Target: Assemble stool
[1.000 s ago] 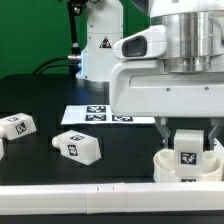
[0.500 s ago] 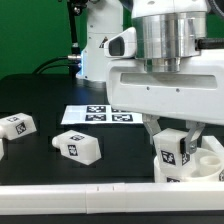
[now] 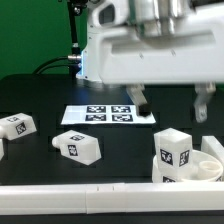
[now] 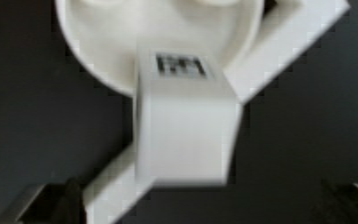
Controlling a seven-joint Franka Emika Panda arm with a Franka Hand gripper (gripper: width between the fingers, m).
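Gripper (image 3: 171, 108): fingers apart, holding nothing, positioned directly above the stool leg (image 3: 173, 152). This leg stands upright (long axis vertical) in the round seat (image 3: 208, 168) at the exterior view's right. The nearest loose leg (image 3: 78, 146) lies well apart, toward that view's left.

Low exterior and close, downward wrist views share the stool (image 3: 175, 152) (image 4: 185, 120).

So the seat (image 3: 210, 162) is parked at the exterior view's right, with one leg (image 3: 174, 153) stood upright in it. A second leg (image 3: 78, 146) is laid flat on the table (image 3: 40, 95) near the middle, and a third leg (image 3: 17, 125) further to the exterior view's left. The marker board (image 3: 108, 114) is set behind the second leg.
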